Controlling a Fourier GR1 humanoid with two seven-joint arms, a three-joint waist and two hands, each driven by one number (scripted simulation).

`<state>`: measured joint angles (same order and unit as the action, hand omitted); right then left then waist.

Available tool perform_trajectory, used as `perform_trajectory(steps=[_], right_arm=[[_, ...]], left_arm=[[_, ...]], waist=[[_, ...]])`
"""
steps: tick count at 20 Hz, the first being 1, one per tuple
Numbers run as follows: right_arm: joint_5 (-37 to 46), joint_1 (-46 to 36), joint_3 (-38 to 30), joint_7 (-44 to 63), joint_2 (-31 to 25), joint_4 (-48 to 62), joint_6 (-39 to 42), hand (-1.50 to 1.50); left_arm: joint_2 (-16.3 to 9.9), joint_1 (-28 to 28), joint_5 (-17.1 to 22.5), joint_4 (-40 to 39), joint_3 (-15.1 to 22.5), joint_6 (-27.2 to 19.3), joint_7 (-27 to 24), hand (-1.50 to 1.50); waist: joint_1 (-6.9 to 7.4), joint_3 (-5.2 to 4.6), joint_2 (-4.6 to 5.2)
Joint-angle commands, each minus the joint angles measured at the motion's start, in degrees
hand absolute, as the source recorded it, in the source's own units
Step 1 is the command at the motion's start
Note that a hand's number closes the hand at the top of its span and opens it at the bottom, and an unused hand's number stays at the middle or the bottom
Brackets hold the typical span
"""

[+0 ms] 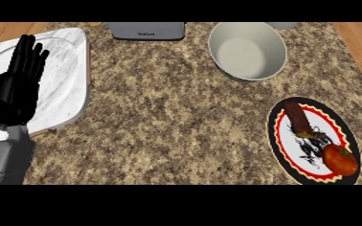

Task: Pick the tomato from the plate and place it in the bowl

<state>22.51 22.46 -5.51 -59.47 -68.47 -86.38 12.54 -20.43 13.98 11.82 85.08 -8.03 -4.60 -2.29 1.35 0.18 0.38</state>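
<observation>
Red tomato stem up-right, on plate lower edge.

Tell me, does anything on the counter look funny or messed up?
Nothing stands out. The tomato sits on the plate beside a dark brown stick-shaped food. The bowl stands upright with nothing in it. The left hand rests open at the left edge. Nothing looks spilled or broken.

The plate is running past the lower right edge. The grey appliance at the top is being cut off, its small label unreadable. The white board is leaving the left edge.
</observation>
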Motion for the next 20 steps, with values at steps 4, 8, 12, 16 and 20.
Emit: perform_trajectory(steps=[4,8,12,16,20], right_arm=[[4.44,-10.83,7.90,-9.53,2.93,10.98,1.88,-1.50],[6.81,-15.73,10.75,-10.14,4.80,15.56,1.34,-1.50],[9.30,-20.36,14.77,-9.27,10.18,19.23,-1.54,-1.50],[9.10,-21.90,16.45,-11.74,9.49,20.54,-0.59,-1.50],[9.23,-24.73,18.06,-11.18,11.34,21.60,-0.70,-1.50]], left_arm=[[-1.35,2.22,1.16,-3.73,-1.74,2.73,-0.43,0.00],[0.76,0.44,-0.94,0.49,0.07,0.42,-0.03,0.00],[-0.45,2.62,0.30,-1.86,-1.58,1.75,0.97,0.00],[0.32,-1.46,-1.04,0.26,-1.07,1.32,-0.35,0.00],[-0.45,0.79,-0.15,-3.03,-2.34,2.63,-0.14,0.00]], waist=[[0.09,-0.08,0.06],[-0.01,-0.09,-0.12],[-0.15,-0.08,-0.05],[-0.15,-0.11,-0.21],[-0.60,-0.14,-0.18]])
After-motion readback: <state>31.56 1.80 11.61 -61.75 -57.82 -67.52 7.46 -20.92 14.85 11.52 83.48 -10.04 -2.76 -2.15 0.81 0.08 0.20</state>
